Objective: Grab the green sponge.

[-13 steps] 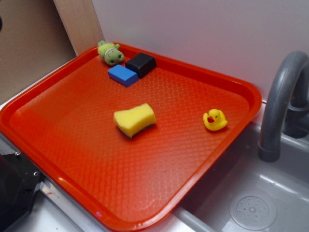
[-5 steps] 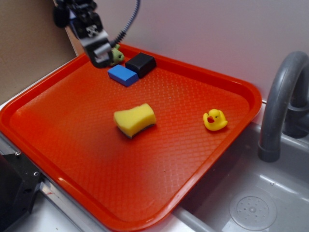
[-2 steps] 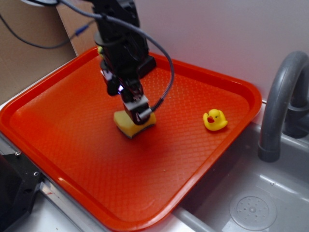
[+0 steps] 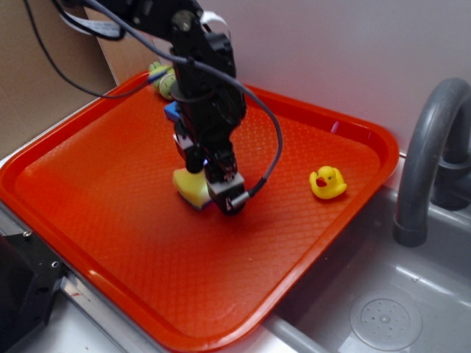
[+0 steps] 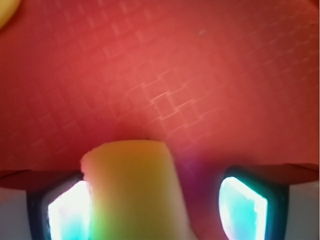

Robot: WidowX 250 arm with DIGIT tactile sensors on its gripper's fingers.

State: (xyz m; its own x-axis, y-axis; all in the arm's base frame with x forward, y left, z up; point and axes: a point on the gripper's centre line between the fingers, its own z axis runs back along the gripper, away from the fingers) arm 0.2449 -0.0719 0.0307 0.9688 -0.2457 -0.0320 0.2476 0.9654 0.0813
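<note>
Pincer agape, straddling green sponge mid-tray

A plain white wall backs a grey plastic sink with a curved grey faucet; brown cardboard panel at left.

Worktop: pale grey worktop, mostly hidden.
On it: textured red plastic tray, beside grey sink basin.
</note>
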